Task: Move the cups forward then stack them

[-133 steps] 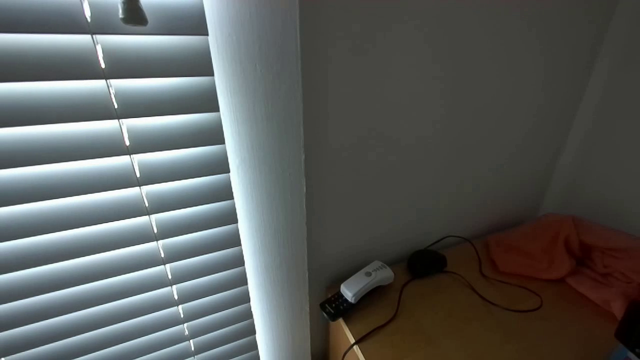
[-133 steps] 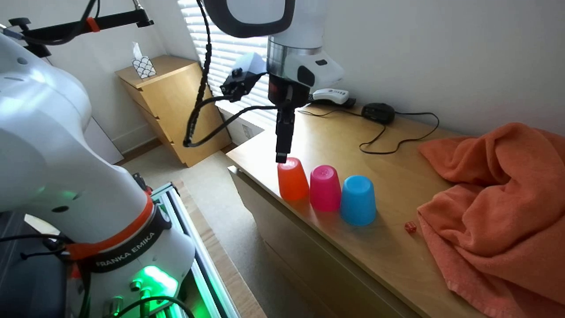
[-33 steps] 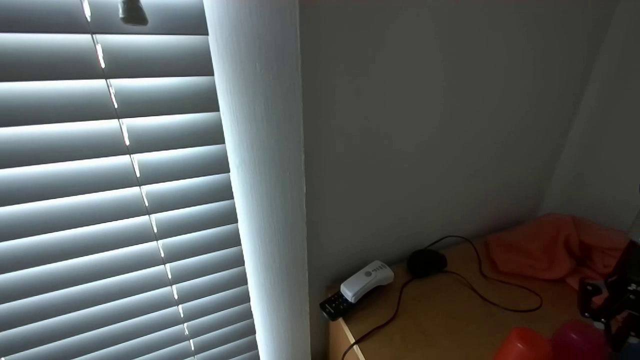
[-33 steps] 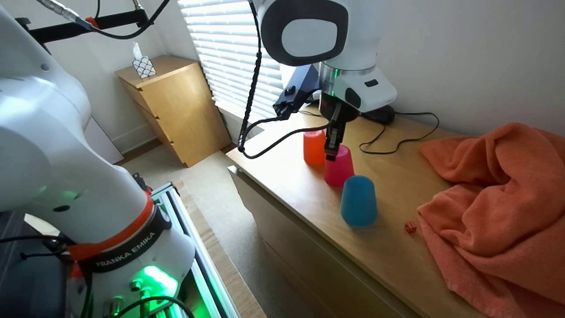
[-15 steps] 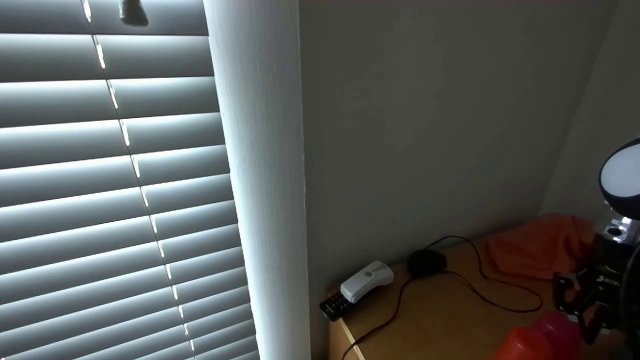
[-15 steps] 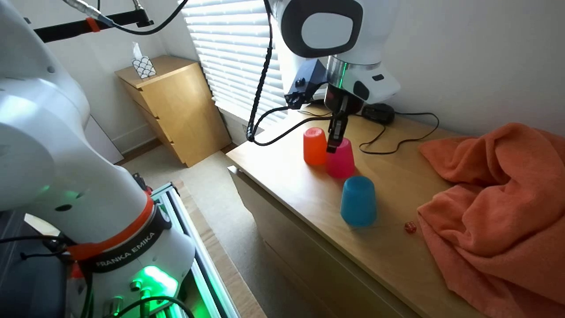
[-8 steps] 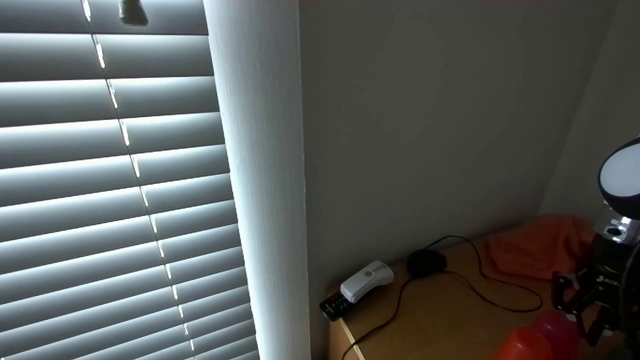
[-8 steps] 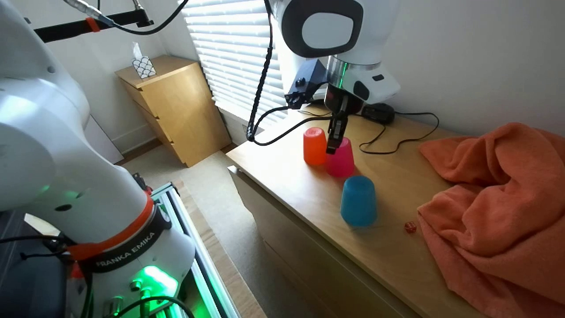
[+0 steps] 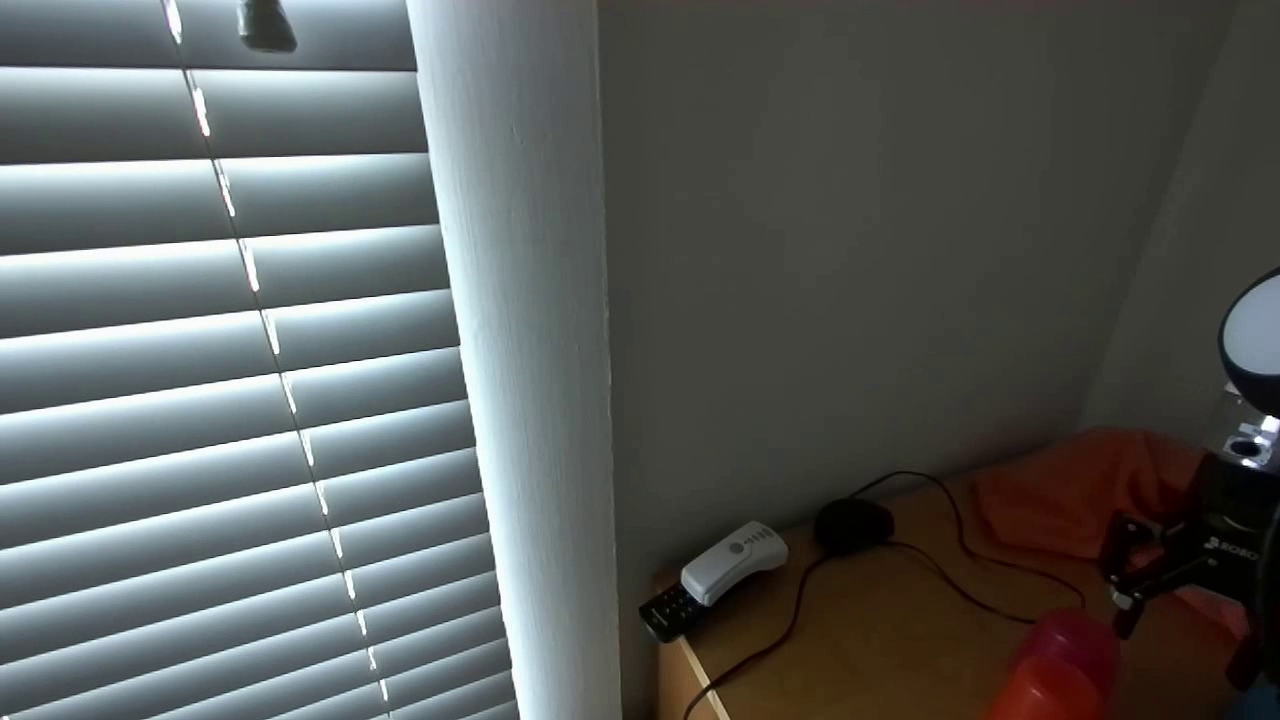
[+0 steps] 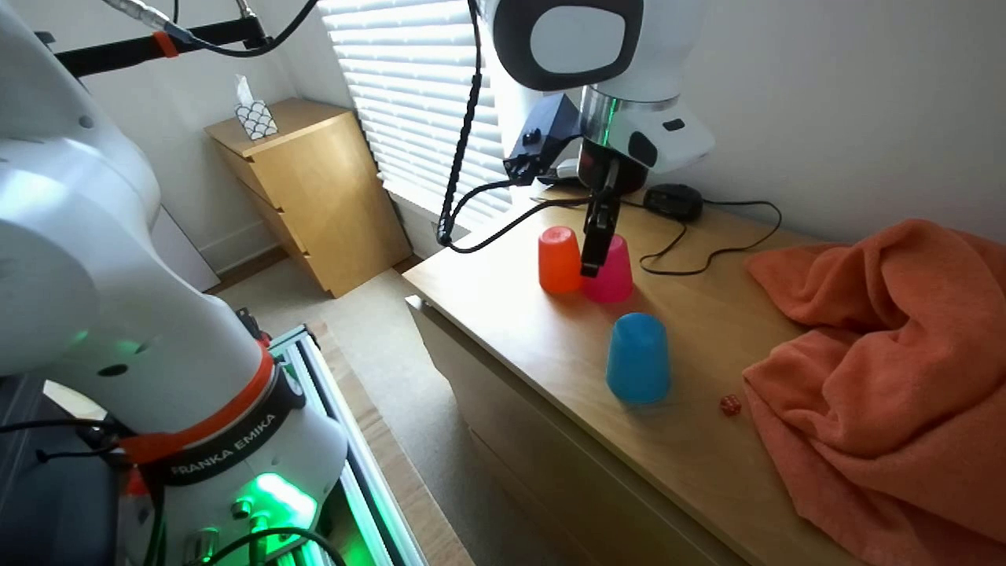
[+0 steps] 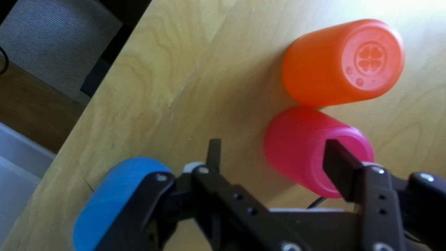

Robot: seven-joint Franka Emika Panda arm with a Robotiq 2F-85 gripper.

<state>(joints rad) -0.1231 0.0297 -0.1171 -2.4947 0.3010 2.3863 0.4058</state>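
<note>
Three upside-down cups stand on the wooden dresser top (image 10: 503, 291). The orange cup (image 10: 558, 263) is farthest left in an exterior view. The pink cup (image 10: 617, 281) stands against or very near it. The blue cup (image 10: 638, 359) stands apart, closer to the front edge. My gripper (image 11: 273, 151) is open and empty. In the wrist view one finger overlaps the base of the pink cup (image 11: 296, 146); the other is over the wood between it and the blue cup (image 11: 116, 202). The orange cup (image 11: 313, 69) is beyond the fingers. In an exterior view the gripper (image 10: 589, 271) partly hides the pink cup.
An orange towel (image 10: 888, 354) lies at the right, with a small red die (image 10: 731, 405) beside it. A black device with a cable (image 10: 673, 202) and a white remote-like object (image 9: 735, 562) lie by the wall. The dresser's front edge (image 11: 101, 85) shows in the wrist view.
Since the oldest frames, the orange and pink cups have moved back from the front edge; blue has stayed. In the last half second the pink cup slid slightly farther back, and the gripper shifted slightly.
</note>
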